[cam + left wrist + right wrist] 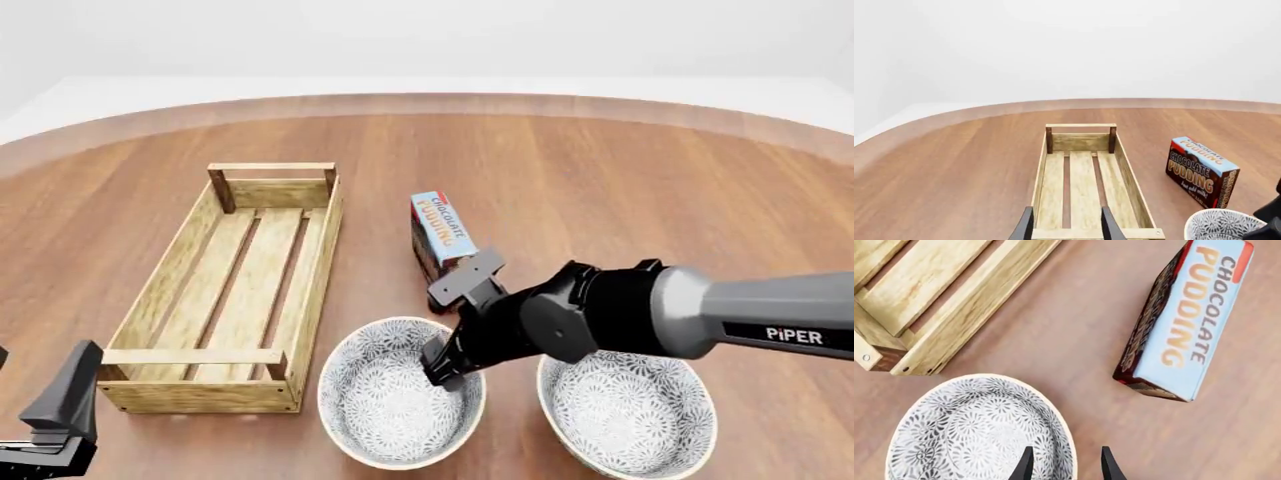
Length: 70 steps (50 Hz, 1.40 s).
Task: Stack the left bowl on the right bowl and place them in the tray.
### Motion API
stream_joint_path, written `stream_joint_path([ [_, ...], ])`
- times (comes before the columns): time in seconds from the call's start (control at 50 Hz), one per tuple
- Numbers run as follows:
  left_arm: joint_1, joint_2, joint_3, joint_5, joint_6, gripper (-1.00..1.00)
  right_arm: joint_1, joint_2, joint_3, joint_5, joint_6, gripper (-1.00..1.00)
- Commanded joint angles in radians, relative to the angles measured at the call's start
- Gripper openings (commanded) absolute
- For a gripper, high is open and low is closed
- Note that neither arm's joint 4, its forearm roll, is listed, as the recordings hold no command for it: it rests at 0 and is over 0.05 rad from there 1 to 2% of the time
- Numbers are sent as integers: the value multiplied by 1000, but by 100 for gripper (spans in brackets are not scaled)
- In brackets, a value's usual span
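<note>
Nearest the front camera, the left claw (54, 420) waited low at the table's near-left corner, its fingers parted and holding nothing, just short of the tray (174, 300). Keeping back there left room for the other arm. The right claw (445, 365) reached across and down to the left bowl (394, 405), open, with one finger inside the patterned wall and one outside, straddling the rim on the side toward the right bowl (625, 412). That straddle looked meant for a rim pinch, since a bowl is too wide to clasp whole. Both bowls sat on the wooden table (601, 180), near but apart, the left one just beside the tray's near corner. A chocolate pudding box (442, 235) stood beyond them.
</note>
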<state>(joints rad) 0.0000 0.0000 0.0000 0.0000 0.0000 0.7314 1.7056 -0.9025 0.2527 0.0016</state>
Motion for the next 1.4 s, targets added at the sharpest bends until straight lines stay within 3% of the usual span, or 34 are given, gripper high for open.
stream_joint_path([
  [0.02,0,0,0,0,0,100,27,43,19,-51,32,100],
  [0.46,0,0,0,0,0,100,47,99,47,-120,72,100],
  [0.48,0,0,0,0,0,100,41,94,46,-113,66,-100],
  [0.86,0,0,0,0,0,100,2,1,30,-42,7,-100],
  [1.2,0,0,0,0,0,100,-29,-200,-57,101,-80,-100],
  [1.24,0,0,0,0,0,100,-31,-242,-63,106,-110,-100],
  [1.4,0,0,0,0,0,100,-71,-338,-103,166,-113,-100],
])
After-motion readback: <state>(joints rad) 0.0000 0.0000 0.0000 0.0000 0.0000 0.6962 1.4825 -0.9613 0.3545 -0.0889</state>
